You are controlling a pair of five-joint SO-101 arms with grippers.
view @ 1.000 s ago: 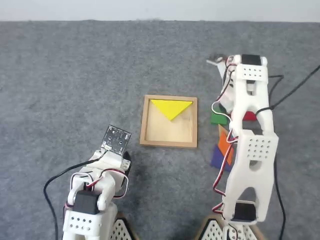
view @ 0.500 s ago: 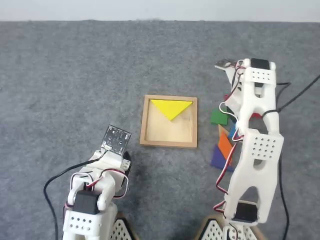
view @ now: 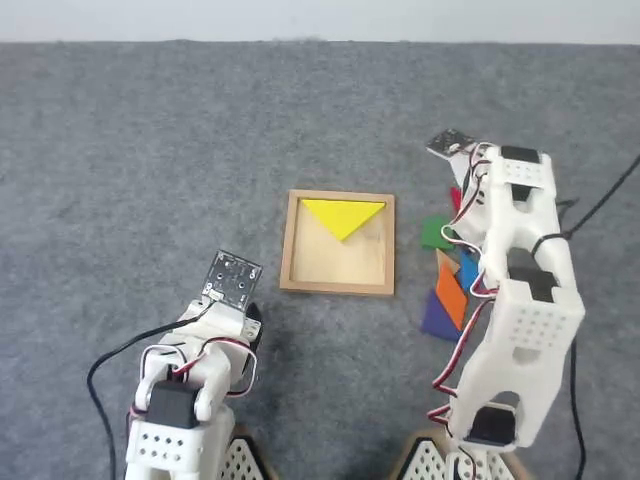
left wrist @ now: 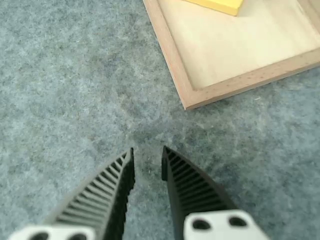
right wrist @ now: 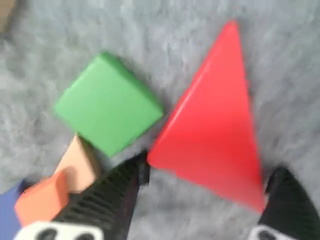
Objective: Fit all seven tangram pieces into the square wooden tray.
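1. You have the tray lying flat on the grey carpet between the two arms. It is square, of pale wood, with a raised rim and a smooth floor.
2. The tray holds one piece, a yellow triangle. Its long edge lies along the far rim and its tip points toward the middle of the floor. The rest of the floor is bare wood.
3. The other pieces that show lie outside the tray on the carpet, on the right arm's side.
   - The green square is near the tray's rim.
   - The red triangle lies just beside the square, one corner almost meeting it.
   - An orange piece, a blue piece and a purple piece cluster nearer the arm bases, partly hidden under the right arm.
4. The pieces are flat, matte, single-coloured and sharp-edged. The carpet is fuzzy.
5. Your right gripper is spread wide, low over the red triangle, with one black ribbed finger at either side of it. Whether a finger touches the triangle cannot be told.
6. Your left gripper hangs over the carpet just off the tray's near corner. Its fingers are parted by a narrow gap and hold nothing.
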